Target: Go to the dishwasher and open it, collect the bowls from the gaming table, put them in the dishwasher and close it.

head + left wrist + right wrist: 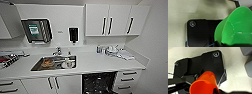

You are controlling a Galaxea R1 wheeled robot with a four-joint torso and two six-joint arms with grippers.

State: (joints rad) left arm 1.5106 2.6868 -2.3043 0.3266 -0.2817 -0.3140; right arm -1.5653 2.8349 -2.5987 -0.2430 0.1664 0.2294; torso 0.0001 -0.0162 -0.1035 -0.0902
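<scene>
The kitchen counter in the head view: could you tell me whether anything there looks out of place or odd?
The dishwasher under the counter stands open, its dark interior exposed. The sink holds unwashed-looking items. Nothing looks spilled or damaged.

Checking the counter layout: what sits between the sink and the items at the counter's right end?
Head view: bare white countertop between the sink and the clutter.

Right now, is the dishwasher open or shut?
Open. In the head view the dishwasher shows a dark interior with racks under the counter, not a steel front.
</scene>
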